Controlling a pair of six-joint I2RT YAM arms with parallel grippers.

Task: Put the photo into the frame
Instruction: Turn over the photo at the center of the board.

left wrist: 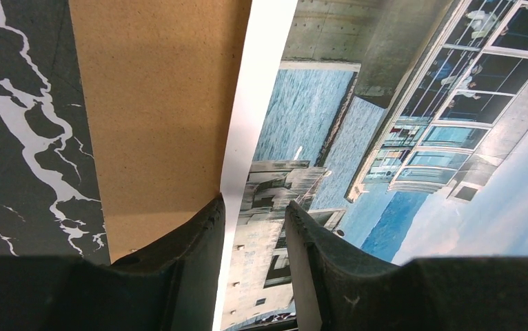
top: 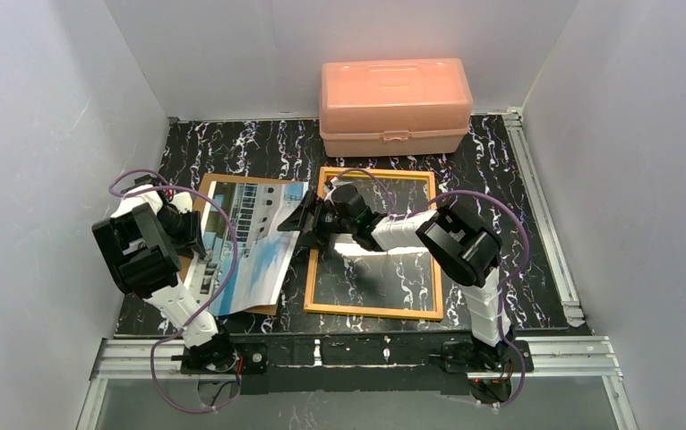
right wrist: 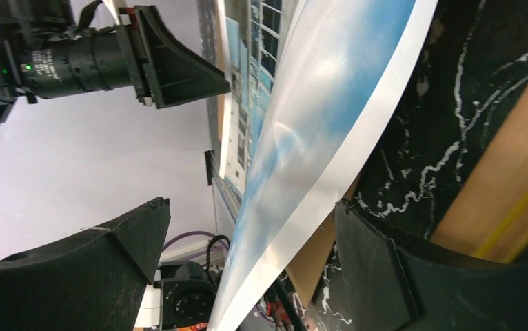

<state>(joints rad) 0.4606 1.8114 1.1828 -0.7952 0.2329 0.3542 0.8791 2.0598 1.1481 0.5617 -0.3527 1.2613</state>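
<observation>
The photo (top: 250, 242), blue sky and a white building, lies on the brown backing board (top: 210, 184) left of the frame (top: 371, 311), whose yellow-orange border rests flat on the table. The photo's right edge curls upward. My left gripper (top: 194, 235) is at the photo's left edge. In the left wrist view its jaws (left wrist: 254, 205) stand partly apart and straddle the white margin of the photo (left wrist: 330, 124), one finger over the board (left wrist: 158, 103). My right gripper (top: 306, 224) is wide open, and the lifted edge of the photo (right wrist: 323, 103) runs between its fingers (right wrist: 251, 204) touching the right-hand one.
A salmon-pink plastic box (top: 395, 103) stands at the back, just behind the frame. White walls close in the left, right and back. A metal rail (top: 545, 224) runs along the right side of the black marbled table (top: 483, 161).
</observation>
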